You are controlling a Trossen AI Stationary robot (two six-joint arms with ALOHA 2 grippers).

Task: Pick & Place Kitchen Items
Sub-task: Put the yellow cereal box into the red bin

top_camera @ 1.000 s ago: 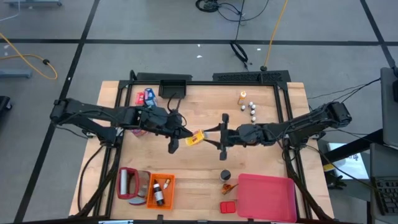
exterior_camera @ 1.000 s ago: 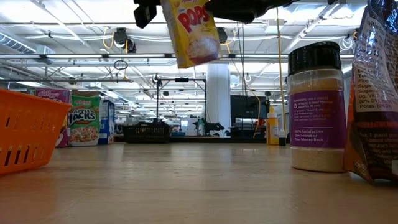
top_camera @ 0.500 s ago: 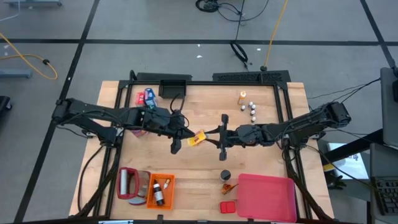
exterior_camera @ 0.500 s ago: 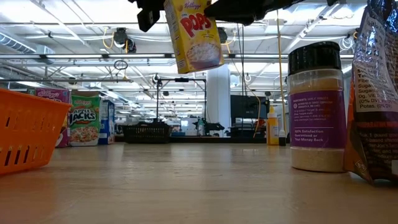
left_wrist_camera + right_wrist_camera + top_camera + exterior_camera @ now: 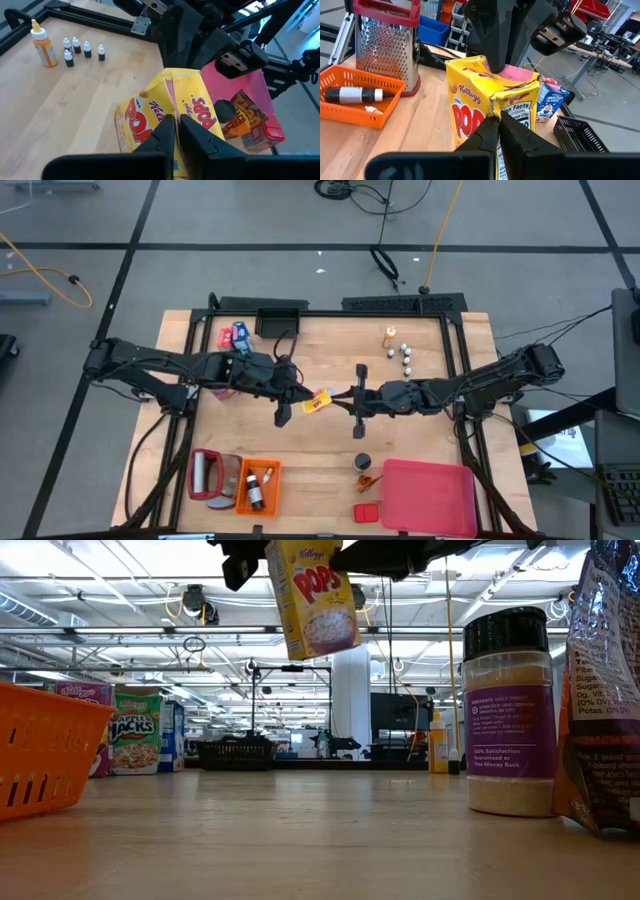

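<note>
The left gripper (image 5: 303, 397) and the right gripper (image 5: 338, 399) are seen from above meeting at the middle of the table (image 5: 430, 438), each clamped on an opposite edge of the yellow cereal box (image 5: 319, 401), which is held between them above the wood. An orange bottle (image 5: 388, 336) and a cluster of small white-capped bottles (image 5: 406, 357) are noted near the far right corner. A pink tray (image 5: 428, 495) lies at the near right, with a dark-capped jar (image 5: 362, 461) just beside it. An orange crate (image 5: 257, 486) and a grater (image 5: 206, 476) are placed at the near left.

In the low view, the yellow cereal box (image 5: 311, 597) is seen hanging tilted, well clear of the tabletop, gripped from above.

In the left wrist view, the left gripper (image 5: 174, 131) is shown pinched shut on the box edge (image 5: 165, 115), with the other arm's fingers on the far edge.

In the right wrist view, the right gripper (image 5: 496, 131) is shown closed on the crumpled box edge (image 5: 470, 102); the grater (image 5: 385, 42) and orange crate (image 5: 350, 90) are visible behind it.
</note>
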